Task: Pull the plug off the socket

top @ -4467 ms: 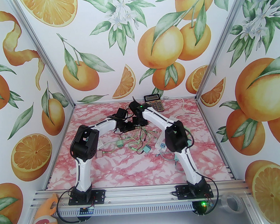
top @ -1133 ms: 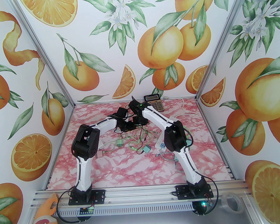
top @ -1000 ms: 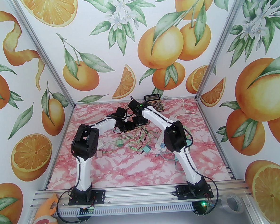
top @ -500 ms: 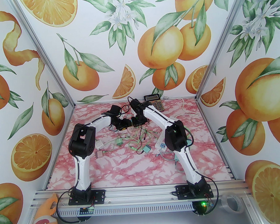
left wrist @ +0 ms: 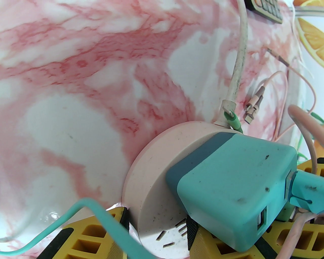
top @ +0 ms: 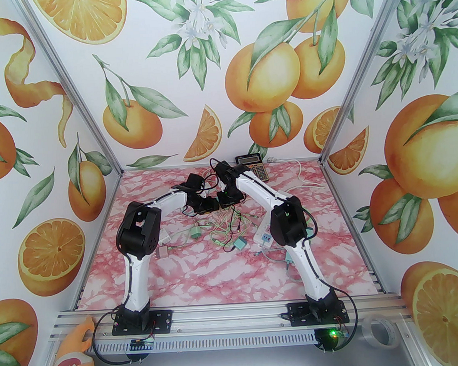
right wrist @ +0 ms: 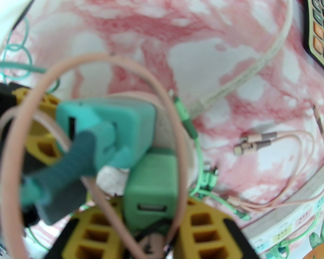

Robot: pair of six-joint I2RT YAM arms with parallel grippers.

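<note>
so this is a two-arm brace job; the left gripper [left wrist: 157, 222] looks pinched across the thickness of the round pale pink socket disc [left wrist: 152, 162], one yellow finger behind it and one on the slotted face, I'd guess so the disc can't follow when the other arm tugs; the right gripper [right wrist: 149, 207] is closed on the little square green plug [right wrist: 152, 177], yellow fingers on either side of it; that plug looks seated against the socket, not out yet; the chunky teal plastic plug [left wrist: 235, 182] with its teal cord sits right beside it in the same disc; the whole bundle seems held up off the pink marble table [left wrist: 76, 76], mid-table between the arms; a loose pink cable [right wrist: 162, 101] loops across the front, so it might snag on the pull
</note>
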